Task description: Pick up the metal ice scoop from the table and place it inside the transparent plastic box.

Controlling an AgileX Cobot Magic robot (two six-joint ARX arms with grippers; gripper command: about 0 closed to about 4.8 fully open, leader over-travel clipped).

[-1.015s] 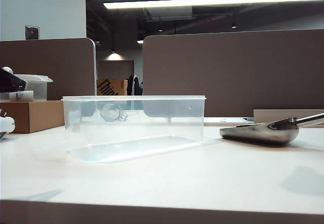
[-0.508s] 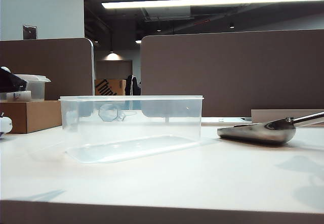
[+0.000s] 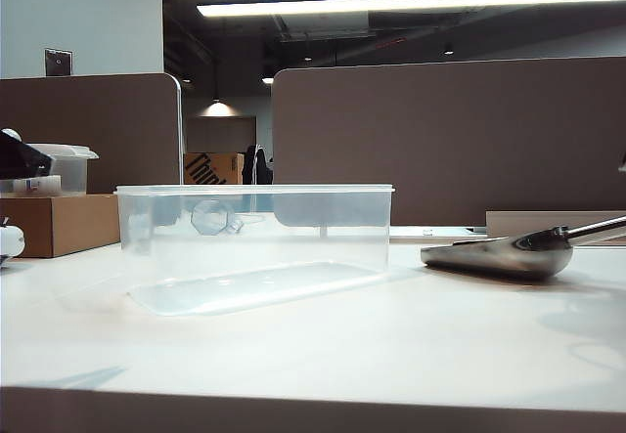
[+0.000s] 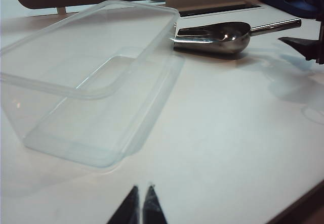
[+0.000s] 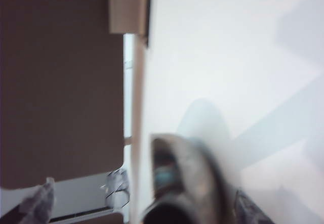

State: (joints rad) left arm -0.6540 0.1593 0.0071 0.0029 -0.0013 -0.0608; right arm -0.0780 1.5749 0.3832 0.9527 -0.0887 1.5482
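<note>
The metal ice scoop point(image 3: 499, 255) lies on the white table point(image 3: 323, 345) to the right of the transparent plastic box point(image 3: 254, 247), bowl toward the box, thin handle pointing right. The left wrist view shows the box point(image 4: 96, 77) empty and the scoop point(image 4: 215, 36) just beyond its far corner. My left gripper point(image 4: 140, 204) is shut and empty, low over the table, short of the box. My right gripper point(image 5: 147, 209) is open above the blurred scoop point(image 5: 185, 178), its fingers wide on either side. One of its dark fingers point(image 4: 306, 46) shows beside the scoop's handle.
A cardboard box point(image 3: 59, 223) with a small lidded clear container point(image 3: 64, 169) on it stands at the back left. Brown partitions point(image 3: 450, 140) close off the back. A flat beige box point(image 3: 553, 223) lies behind the scoop. The table's brown front edge point(image 3: 293, 413) runs along the front.
Shadows on the table's right side have spread and shifted, and a sliver of my right arm now shows at the right edge. Scoop, box and left gripper stay put.
</note>
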